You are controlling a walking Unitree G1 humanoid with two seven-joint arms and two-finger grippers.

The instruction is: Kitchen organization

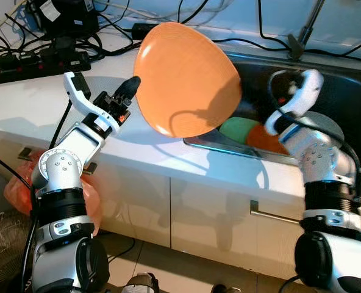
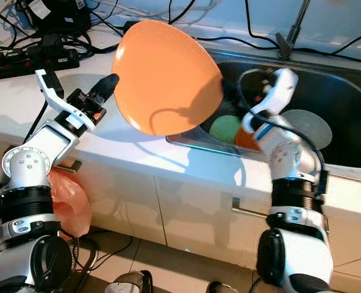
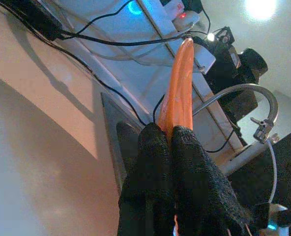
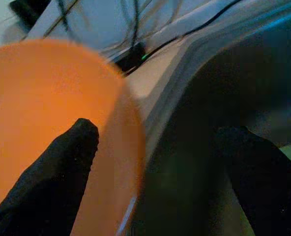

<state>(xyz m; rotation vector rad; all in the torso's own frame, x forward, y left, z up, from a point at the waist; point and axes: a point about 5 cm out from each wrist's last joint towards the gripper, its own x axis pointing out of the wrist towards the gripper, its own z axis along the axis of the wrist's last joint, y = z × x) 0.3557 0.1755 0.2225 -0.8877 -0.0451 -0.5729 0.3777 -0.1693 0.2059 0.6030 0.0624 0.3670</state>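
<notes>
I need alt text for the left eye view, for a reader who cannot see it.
The left gripper holds an orange plate by its rim, tilted above the white counter. The right gripper hangs open over the sink.

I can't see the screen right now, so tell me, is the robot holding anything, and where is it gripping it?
The left gripper pinches the orange plate by its rim. The right gripper, open over the sink, holds nothing.

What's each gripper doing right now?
Left gripper: shut on the orange plate's rim, held over the counter edge.
Right gripper: open, empty, above the sink.
</notes>
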